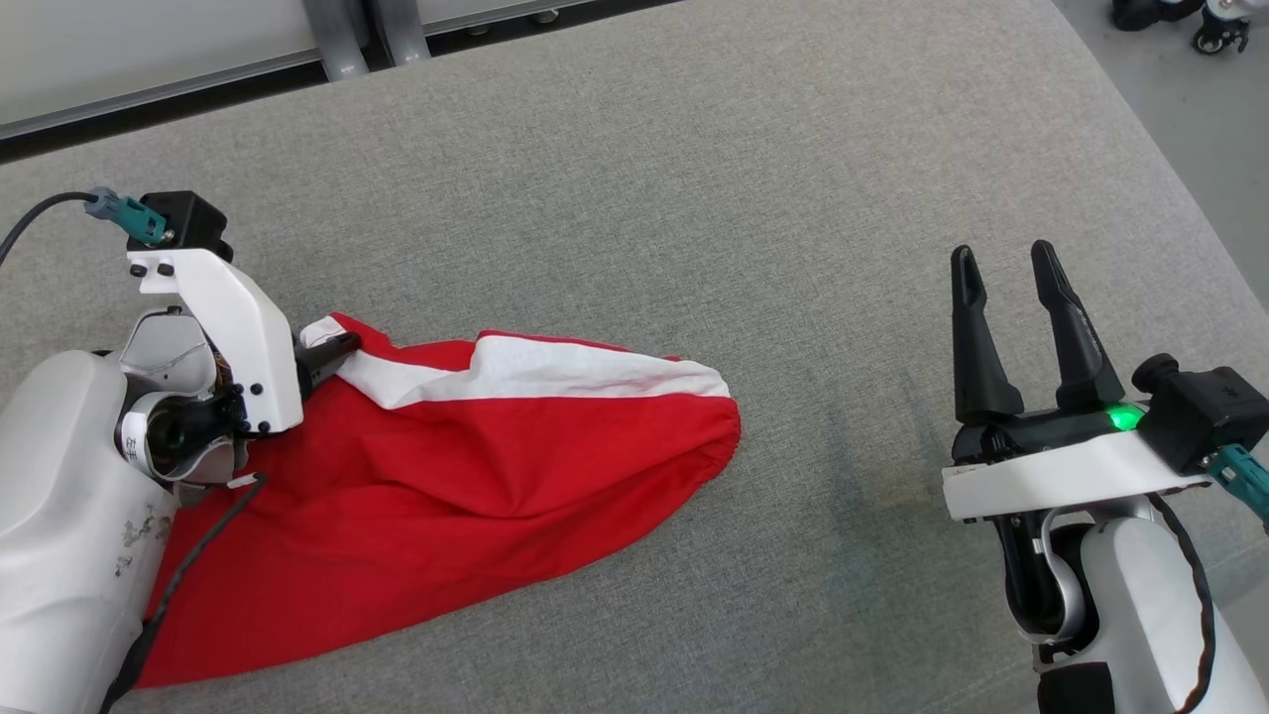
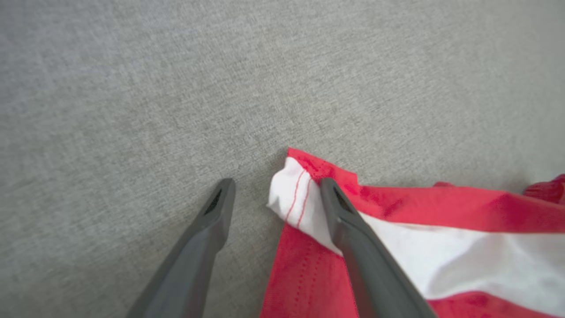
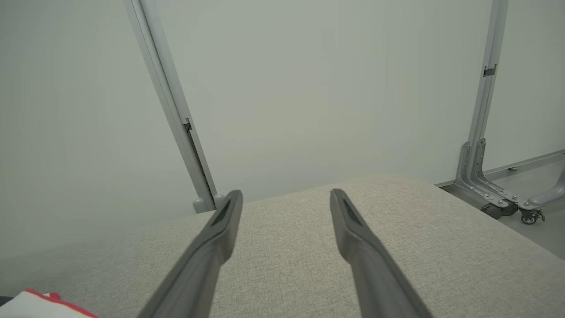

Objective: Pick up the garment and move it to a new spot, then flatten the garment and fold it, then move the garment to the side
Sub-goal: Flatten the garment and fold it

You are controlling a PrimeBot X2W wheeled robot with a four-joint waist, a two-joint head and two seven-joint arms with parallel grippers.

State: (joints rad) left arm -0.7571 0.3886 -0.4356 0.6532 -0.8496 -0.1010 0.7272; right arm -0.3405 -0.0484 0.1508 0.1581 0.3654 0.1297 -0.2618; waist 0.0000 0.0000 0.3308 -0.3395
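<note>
A red garment (image 1: pixel 446 496) with a white band (image 1: pixel 555 372) lies spread on the grey padded surface (image 1: pixel 753 198), left of centre in the head view. My left gripper (image 1: pixel 332 359) is at the garment's upper left corner, down at the surface. In the left wrist view my left gripper (image 2: pixel 276 190) is open, and the white corner of the garment (image 2: pixel 291 201) lies between its fingers, against the right one. My right gripper (image 1: pixel 1011 268) hovers open and empty well to the garment's right. In the right wrist view my right gripper (image 3: pixel 284 198) points across the bare surface, with a bit of garment (image 3: pixel 35 305) at the lower left.
The padded surface ends at a rounded right edge (image 1: pixel 1180 198), with floor and a caster wheel (image 1: pixel 1214 35) beyond. Metal frame posts (image 1: pixel 342 35) and a pale wall panel (image 3: pixel 309 88) stand behind the far edge. Bare surface stretches between the garment and my right gripper.
</note>
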